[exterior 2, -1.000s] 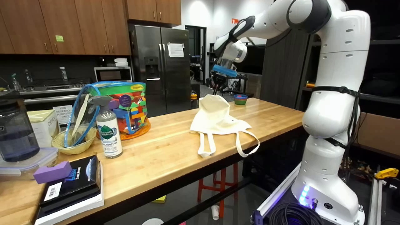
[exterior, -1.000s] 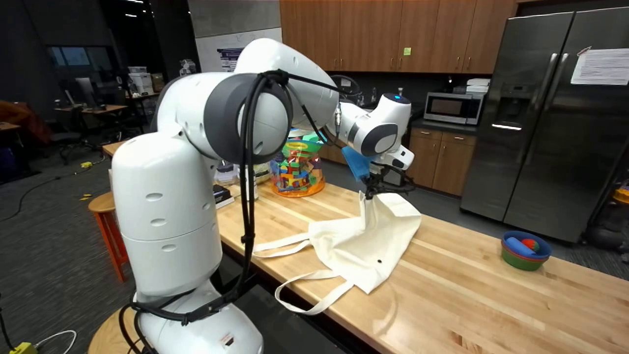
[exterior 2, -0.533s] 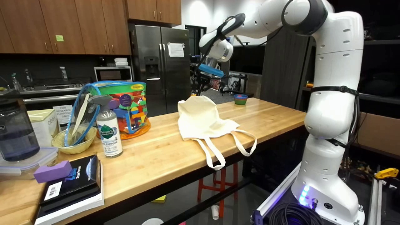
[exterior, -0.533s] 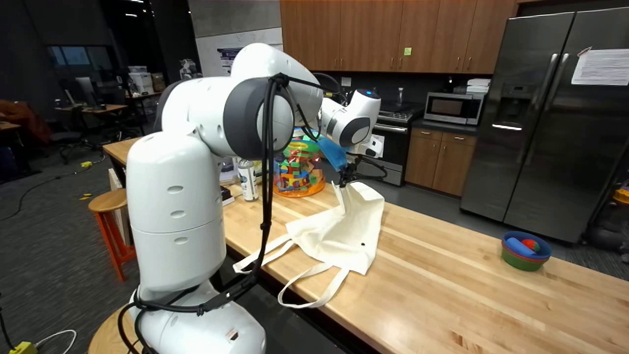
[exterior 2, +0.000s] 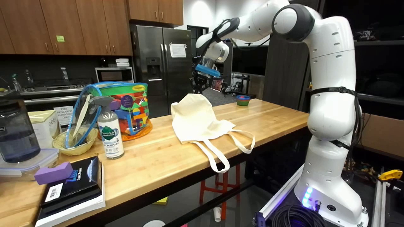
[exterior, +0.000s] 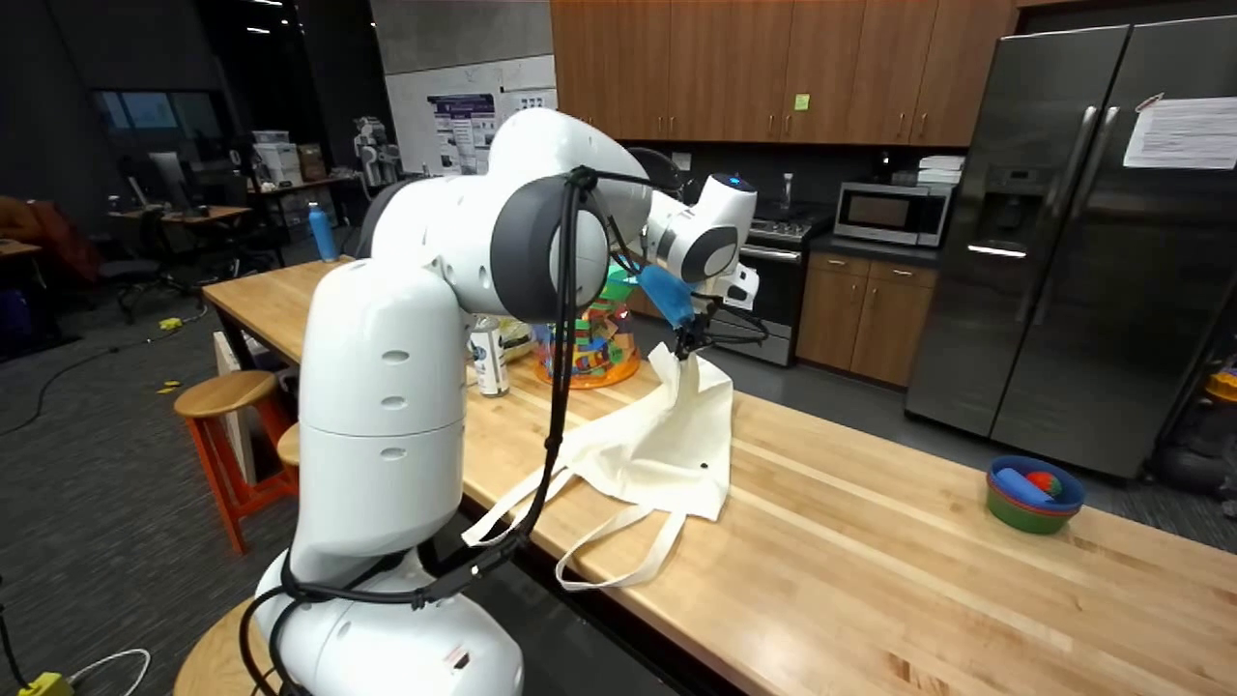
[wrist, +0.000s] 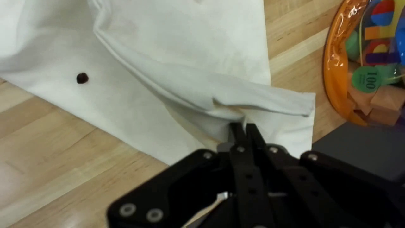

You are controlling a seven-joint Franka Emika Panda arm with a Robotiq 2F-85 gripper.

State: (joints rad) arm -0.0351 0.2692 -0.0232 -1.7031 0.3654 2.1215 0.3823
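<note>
Orange-based block bag [exterior 2: 127,101] — spray bottle [exterior 2: 109,135] alongside — stands near the tote [exterior 2: 195,123].

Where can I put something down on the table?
The wooden table is bare between the cream tote bag and the stacked bowls. A smaller patch lies between the tote bag and Seventh Generation spray bottle. It's crowded near that bottle: woven basket, bag of toy blocks, purple block.

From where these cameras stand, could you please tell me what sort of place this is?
Probably a kitchen area in a research lab: I can see a refrigerator, a microwave and a sign that reads "FOR RESEARCH PURPOSES ONLY".
</note>
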